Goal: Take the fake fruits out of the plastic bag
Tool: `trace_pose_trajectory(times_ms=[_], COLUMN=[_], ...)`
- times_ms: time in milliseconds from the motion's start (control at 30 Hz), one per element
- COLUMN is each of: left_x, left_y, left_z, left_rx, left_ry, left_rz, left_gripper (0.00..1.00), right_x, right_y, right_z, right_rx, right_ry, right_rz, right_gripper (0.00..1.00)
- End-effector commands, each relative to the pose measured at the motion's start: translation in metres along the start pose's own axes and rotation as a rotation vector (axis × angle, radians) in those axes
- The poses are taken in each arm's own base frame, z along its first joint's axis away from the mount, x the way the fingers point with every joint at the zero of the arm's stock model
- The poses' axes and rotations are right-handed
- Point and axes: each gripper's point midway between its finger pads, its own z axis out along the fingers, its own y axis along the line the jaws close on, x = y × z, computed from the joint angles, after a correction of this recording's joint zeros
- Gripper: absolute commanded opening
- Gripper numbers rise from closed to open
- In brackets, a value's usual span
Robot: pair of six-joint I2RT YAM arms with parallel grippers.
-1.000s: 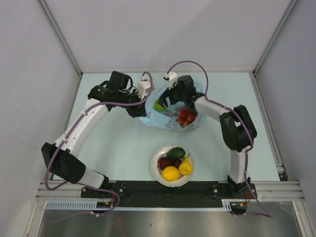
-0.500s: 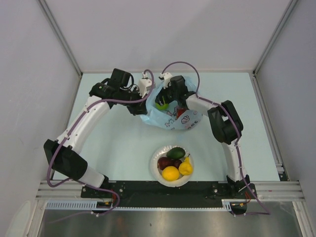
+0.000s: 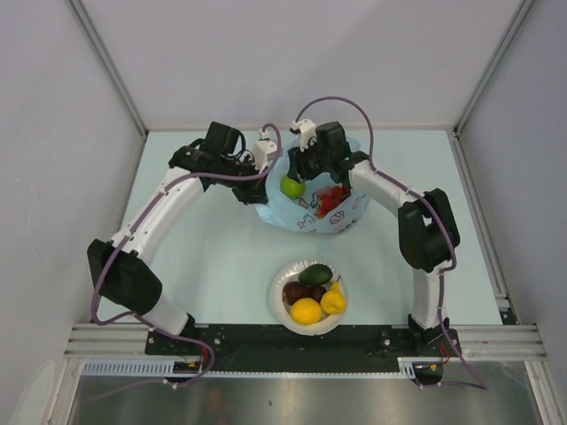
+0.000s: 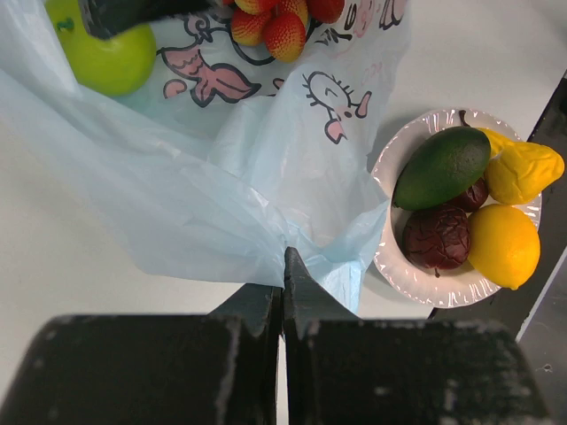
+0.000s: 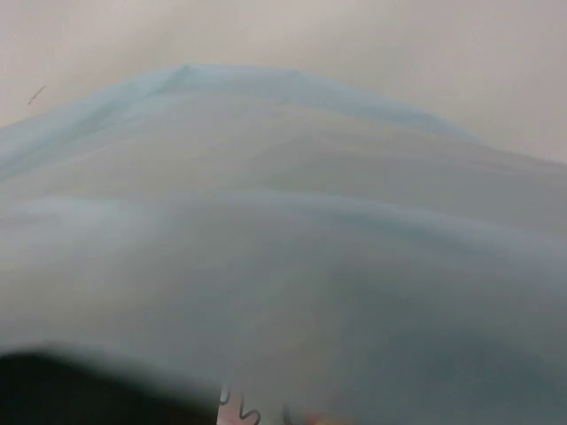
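The light-blue plastic bag (image 3: 330, 218) lies at the far middle of the table. My left gripper (image 3: 249, 196) is shut on the bag's edge (image 4: 285, 257), pinching the film. My right gripper (image 3: 299, 176) is at the bag's mouth, part open at the green apple (image 3: 292, 186), which also shows in the left wrist view (image 4: 106, 55) under a dark finger (image 4: 133, 12). Strawberries (image 3: 333, 198) lie inside the bag (image 4: 275, 27). The right wrist view shows mostly blurred bag film (image 5: 283, 221); a dark finger shows at the bottom left.
A white bowl (image 3: 276, 283) near the front holds an avocado (image 3: 315, 274), a lemon (image 3: 306, 311), another yellow fruit (image 3: 333, 301) and dark red fruits (image 3: 295, 292). It also shows in the left wrist view (image 4: 390, 261). Grey walls enclose the table.
My right gripper has risen at the bag's mouth above the green apple, which now shows clearly at the bag's left rim. The left arm has shifted slightly, still holding the bag.
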Motion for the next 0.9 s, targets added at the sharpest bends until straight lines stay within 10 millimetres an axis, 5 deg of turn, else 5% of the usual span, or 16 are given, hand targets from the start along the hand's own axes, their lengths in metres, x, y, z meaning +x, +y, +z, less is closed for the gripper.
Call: trace_pose_trajectory(times_ms=[0,200,533,600,633,733,867], left_x=[-0.025,-0.018,-0.004,-0.003,-0.004,-0.005,-0.008], left_y=[-0.003,-0.008,-0.014,-0.013,-0.011,-0.008,-0.003], left_z=[-0.011,-0.015,-0.024,-0.024,-0.024,-0.022,-0.018], left_rx=[-0.003,-0.001,-0.025,-0.029,-0.035,-0.044,-0.048], left_ry=[-0.081,-0.075,-0.058,-0.055,-0.054,-0.051,-0.053], left_rz=[0.035,0.029,0.037,0.036,0.038,0.042,0.044], left_gripper=[0.00,0.00,0.00,0.00,0.00,0.00,0.00], right_x=[0.017,0.041,0.037,0.031,0.030,0.022,0.018], right_y=[0.007,-0.013,-0.031,-0.025,-0.022,-0.009,0.005], right_z=[-0.001,0.027,0.067,0.069,0.068,0.054,0.014], right_rx=[0.012,0.140,0.244,0.198,0.167,0.064,-0.008], right_ry=[0.058,0.088,0.057,0.038,0.035,0.035,0.059], right_rz=[0.004,0.073,0.004,-0.015,-0.043,-0.077,-0.129], right_gripper=[0.61,1.00,1.00,0.87,0.70,0.45,0.43])
